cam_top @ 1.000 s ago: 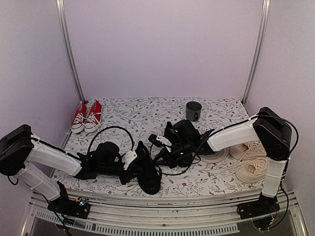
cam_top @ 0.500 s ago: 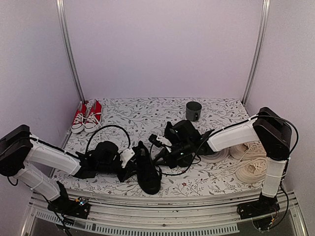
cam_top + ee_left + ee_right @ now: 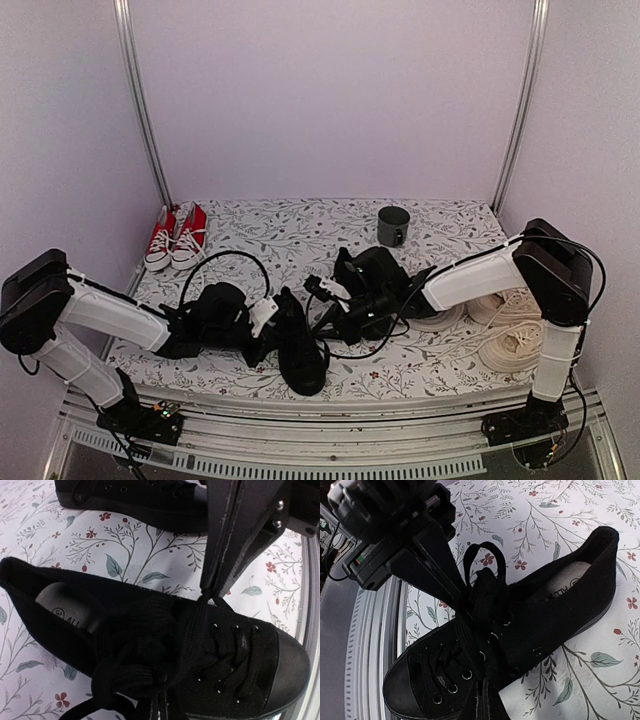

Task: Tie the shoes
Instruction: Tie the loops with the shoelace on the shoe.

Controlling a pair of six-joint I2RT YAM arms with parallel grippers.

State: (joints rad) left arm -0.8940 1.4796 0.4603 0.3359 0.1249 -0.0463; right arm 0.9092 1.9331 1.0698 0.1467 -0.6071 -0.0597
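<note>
- Overhead, much of the action is hard to read: black grippers, black laces and black shoes merge into one dark mass at the middle of the floral-patterned table.
- The near black shoe lies close to the table's front edge, toe toward the camera; the second black shoe sits behind it, largely hidden by the right arm's wrist.
- In the left wrist view, the sole and part of the upper of the far shoe show, cut off at the top of the frame.
- In the right wrist view, the right gripper's own fingertips show at the bottom centre of the frame, on a black lace; they are closed together.
- The left arm reaches low across the table from the left, and the left gripper points down at the near shoe's tongue, its fingers pinched together on a black lace that runs up from the eyelets.
- The right arm stretches in from the right side, with the right gripper lowered just beside the near shoe.
- Compared with a second ago, the left gripper has moved slightly farther back on the table and has closed onto the lace.
- The right arm has barely shifted.
- Red-and-white sneakers, a grey cup and cream sneakers stand well apart.
</note>
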